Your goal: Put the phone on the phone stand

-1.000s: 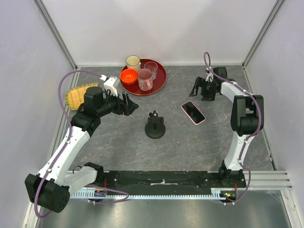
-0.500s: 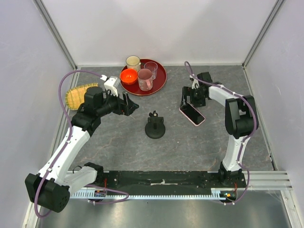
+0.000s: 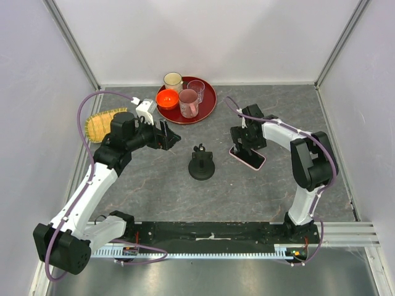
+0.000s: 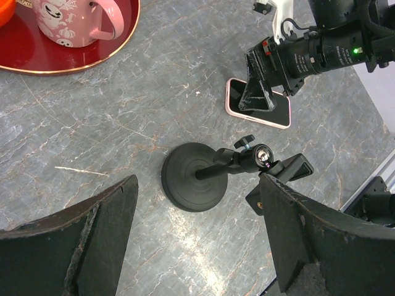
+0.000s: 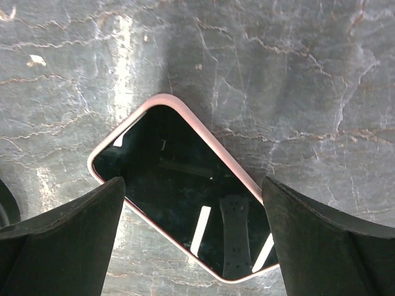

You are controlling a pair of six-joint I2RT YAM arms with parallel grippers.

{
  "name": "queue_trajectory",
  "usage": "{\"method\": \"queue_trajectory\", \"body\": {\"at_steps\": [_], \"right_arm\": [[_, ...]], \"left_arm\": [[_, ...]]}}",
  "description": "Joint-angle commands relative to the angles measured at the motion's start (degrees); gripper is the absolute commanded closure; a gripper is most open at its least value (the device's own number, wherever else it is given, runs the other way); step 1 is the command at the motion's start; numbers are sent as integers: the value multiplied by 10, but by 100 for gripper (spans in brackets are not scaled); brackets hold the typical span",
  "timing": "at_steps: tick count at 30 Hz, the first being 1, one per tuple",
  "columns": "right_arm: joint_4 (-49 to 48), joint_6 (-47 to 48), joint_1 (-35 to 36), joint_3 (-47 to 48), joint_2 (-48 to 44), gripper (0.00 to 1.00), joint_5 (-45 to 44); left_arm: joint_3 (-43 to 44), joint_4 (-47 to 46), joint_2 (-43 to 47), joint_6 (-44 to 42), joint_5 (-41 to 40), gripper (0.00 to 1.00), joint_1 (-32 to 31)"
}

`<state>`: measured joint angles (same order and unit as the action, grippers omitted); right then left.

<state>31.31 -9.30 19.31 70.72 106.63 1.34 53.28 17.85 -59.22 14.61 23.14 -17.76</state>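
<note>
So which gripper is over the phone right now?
The right gripper, open directly above the phone; the left gripper hangs open near the red tray.

The table (image 3: 154,185) is dark grey stone-look, marbled with thin pale veins. The phone (image 5: 179,203) has a glossy black screen showing white reflections, framed by a pale pink case. The phone stand (image 3: 201,169) is matt black throughout, apart from a silvery ball joint. Near the table's far edge, a deep red tray (image 3: 208,98) with a thin pale rim carries a pink mug (image 4: 68,21) printed with white ghost faces and cobwebs, a bright orange bowl (image 3: 166,98), a cream cup (image 3: 173,81) and a clear glass (image 3: 196,87). By the left edge lies a yellow woven mat (image 3: 102,123). The left arm (image 3: 86,191) and right arm (image 3: 281,129) are white with black joints.
</note>
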Motion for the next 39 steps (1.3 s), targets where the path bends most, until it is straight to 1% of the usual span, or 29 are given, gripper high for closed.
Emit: {"method": "queue_trajectory", "body": {"at_steps": [1, 5, 6, 11, 13, 16, 18, 19, 20, 22, 24, 25, 26, 27, 31, 33, 35, 39], "right_arm": [[22, -36, -10, -27, -19, 2, -15], [-25, -77, -30, -87, -56, 2, 49], [-30, -83, -35, -98, -67, 2, 83], [-76, -140, -32, -179, -160, 2, 167], [-93, -154, -23, -204, -201, 2, 182], [-93, -171, -17, -211, -231, 2, 175], [-91, -185, -16, -206, -230, 2, 145], [-69, -197, -16, -191, -217, 2, 117], [-57, -207, -14, -180, -207, 2, 52], [-29, -233, 2, -149, -179, 2, 11], [-24, -245, 21, -127, -161, 2, -28], [-4, -258, 27, -118, -156, 2, -55], [10, -269, 34, -108, -150, 2, -111], [23, -273, 37, -93, -137, 2, -130], [39, -263, 42, -73, -104, 2, -126], [67, -264, 46, -49, -79, 2, -145], [73, -259, 55, -42, -66, 2, -156], [58, -253, 59, -50, -52, 2, -128]], "left_arm": [[2, -19, 2, 13, 17, 14, -2], [2, -17, 1, 13, 16, 14, -2], [2, -17, 1, 13, 16, 14, -2], [3, -18, -4, 15, 21, 14, -2], [3, -18, -3, 14, 22, 14, -2], [3, -17, -2, 15, 22, 14, -3], [4, -17, -3, 15, 24, 14, -1], [5, -17, -4, 15, 25, 14, -1], [6, -18, -4, 16, 26, 14, -1], [4, -17, -1, 15, 25, 14, -1], [3, -17, -1, 13, 23, 14, -1], [2, -14, 1, 14, 22, 14, -1], [2, -16, 2, 14, 22, 14, -1], [2, -16, 2, 14, 21, 14, -1], [4, -16, 2, 14, 24, 14, -1], [2, -16, 3, 14, 24, 14, -1], [2, -14, 3, 14, 24, 14, -1], [3, -15, 5, 14, 26, 14, -1]]}}
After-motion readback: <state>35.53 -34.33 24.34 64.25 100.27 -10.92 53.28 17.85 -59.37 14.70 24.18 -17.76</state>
